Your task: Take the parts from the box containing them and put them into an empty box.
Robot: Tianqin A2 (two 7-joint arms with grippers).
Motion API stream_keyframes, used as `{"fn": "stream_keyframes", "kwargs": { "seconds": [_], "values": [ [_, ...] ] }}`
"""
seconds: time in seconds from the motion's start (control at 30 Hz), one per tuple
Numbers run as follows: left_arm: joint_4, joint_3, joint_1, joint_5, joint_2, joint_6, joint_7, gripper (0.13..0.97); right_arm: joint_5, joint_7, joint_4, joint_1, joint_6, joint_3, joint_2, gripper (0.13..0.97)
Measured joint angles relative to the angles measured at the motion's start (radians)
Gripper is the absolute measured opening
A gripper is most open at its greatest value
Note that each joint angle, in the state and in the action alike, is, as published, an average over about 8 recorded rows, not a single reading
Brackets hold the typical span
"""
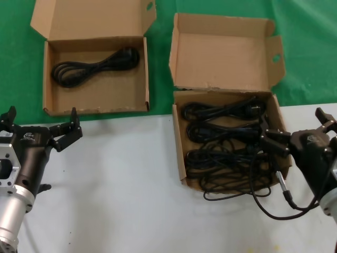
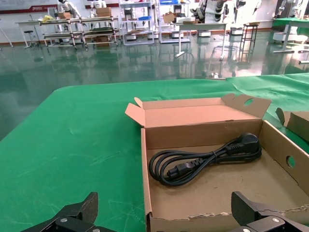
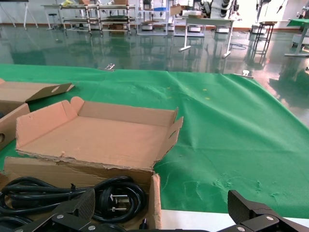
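The worn box (image 1: 179, 153), with a ragged hinge edge, sits right of centre and holds several black cord bundles (image 1: 221, 137). One loop spills over its front wall onto the white table. The neater box (image 1: 47, 79) at the far left holds one cord (image 1: 95, 66). My right gripper (image 1: 299, 129) is open at the worn box's right wall, one finger over the rim. In the right wrist view, plugs and cords (image 3: 111, 198) lie just below the right gripper (image 3: 161, 205). My left gripper (image 1: 41, 124) is open over the white table, just short of the neater box (image 2: 145, 164), facing its cord (image 2: 203, 159).
Both boxes have their lids (image 1: 221, 52) folded back onto the green cloth (image 1: 305, 47). The white table (image 1: 121, 190) spreads in front of them. My own black cable with a metal tip (image 1: 284, 195) dangles by the worn box's front right corner.
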Motion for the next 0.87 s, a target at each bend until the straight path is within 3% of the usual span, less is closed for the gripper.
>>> {"fn": "stream_keyframes", "kwargs": {
  "seconds": [0.87],
  "values": [
    [0.000,0.000,0.000,0.000,0.000,0.000,0.000,0.966,0.000,0.000,0.000,0.000,0.000,0.000,0.000,0.966]
  ]
}}
